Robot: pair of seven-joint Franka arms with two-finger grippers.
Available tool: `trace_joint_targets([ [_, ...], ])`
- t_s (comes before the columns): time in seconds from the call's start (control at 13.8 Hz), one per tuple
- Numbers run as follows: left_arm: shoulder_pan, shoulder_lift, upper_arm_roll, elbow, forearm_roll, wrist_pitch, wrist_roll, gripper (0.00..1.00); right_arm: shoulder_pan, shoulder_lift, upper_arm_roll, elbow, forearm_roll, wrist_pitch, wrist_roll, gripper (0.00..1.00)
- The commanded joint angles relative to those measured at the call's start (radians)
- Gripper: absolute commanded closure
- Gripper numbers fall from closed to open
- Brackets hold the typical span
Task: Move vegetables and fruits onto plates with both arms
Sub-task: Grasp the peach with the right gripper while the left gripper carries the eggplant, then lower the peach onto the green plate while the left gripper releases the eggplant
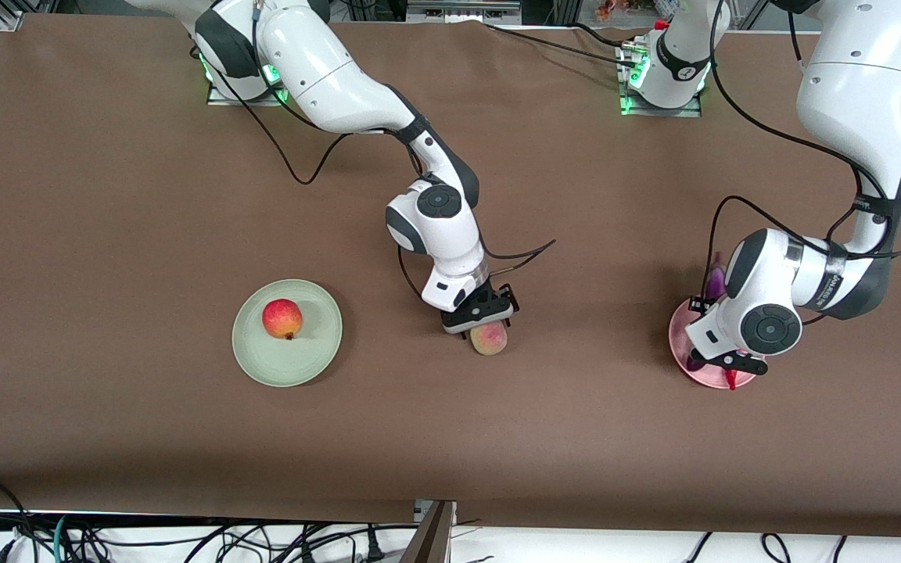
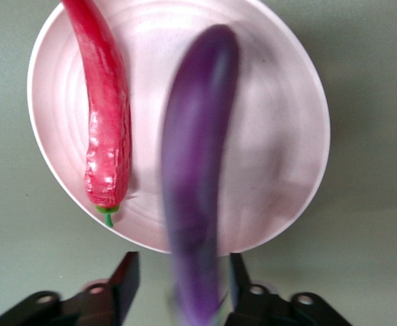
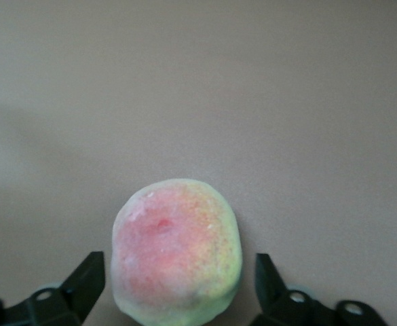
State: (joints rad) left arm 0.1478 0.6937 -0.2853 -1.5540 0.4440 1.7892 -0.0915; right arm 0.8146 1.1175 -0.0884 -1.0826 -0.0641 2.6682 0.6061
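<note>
My left gripper [image 2: 182, 257] hangs over the light pink plate [image 2: 273, 136], open. The purple eggplant [image 2: 195, 156] runs between its fingers with a gap on each side, its length lying across the plate. A red chili pepper [image 2: 106, 122] lies on the same plate beside it. In the middle of the table my right gripper [image 3: 178, 257] is down around the yellowish-pink peach [image 3: 178, 251], open, with both fingers clear of it. The peach [image 1: 489, 339] rests on the brown table. The round red fruit [image 1: 282, 318] sits on the mint green plate [image 1: 317, 344].
The pink plate [image 1: 681, 336] lies toward the left arm's end of the table and the green plate toward the right arm's end, with the peach between them. Loose black cables [image 1: 184, 539] run below the table edge nearest the front camera.
</note>
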Motion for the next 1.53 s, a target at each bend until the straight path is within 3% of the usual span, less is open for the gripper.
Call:
trace_joint_targets([
  [0.0,0.004,-0.011,-0.008,0.005,0.025,-0.004,0.013,0.00,-0.005,-0.002,-0.008,0.040,-0.007,-0.034,-0.008,0.50],
  [0.15,-0.002,-0.037,-0.020,0.009,0.025,-0.010,0.013,0.00,-0.026,-0.046,-0.004,0.040,-0.006,-0.141,-0.031,0.78],
  [0.51,-0.007,-0.213,-0.116,0.028,-0.049,-0.152,0.000,0.00,-0.184,-0.229,0.007,-0.029,0.061,-0.425,-0.435,0.79],
  [0.73,-0.007,-0.328,-0.121,0.086,-0.169,-0.201,0.001,0.00,-0.264,-0.439,-0.002,-0.341,0.067,-0.446,-0.555,0.78],
  [1.02,-0.007,-0.368,-0.127,0.256,-0.219,-0.396,0.013,0.00,-0.337,-0.528,-0.007,-0.584,0.081,-0.349,-0.638,0.74],
  [1.09,-0.007,-0.396,-0.126,0.264,-0.219,-0.404,0.013,0.00,-0.350,-0.536,-0.013,-0.623,0.081,-0.320,-0.655,0.73],
  [1.24,-0.023,-0.469,-0.089,0.215,-0.290,-0.393,0.013,0.00,-0.382,-0.541,-0.013,-0.689,0.081,-0.242,-0.677,0.60],
  [1.31,-0.066,-0.523,-0.021,0.136,-0.323,-0.354,0.016,0.00,-0.384,-0.535,-0.013,-0.706,0.082,-0.208,-0.675,0.47],
  [1.38,-0.083,-0.589,0.059,0.055,-0.403,-0.302,0.044,0.00,-0.385,-0.527,-0.013,-0.709,0.083,-0.185,-0.666,0.28],
  [1.45,-0.108,-0.662,0.105,-0.053,-0.457,-0.219,0.093,0.00,-0.388,-0.519,-0.013,-0.708,0.095,-0.182,-0.664,0.20],
])
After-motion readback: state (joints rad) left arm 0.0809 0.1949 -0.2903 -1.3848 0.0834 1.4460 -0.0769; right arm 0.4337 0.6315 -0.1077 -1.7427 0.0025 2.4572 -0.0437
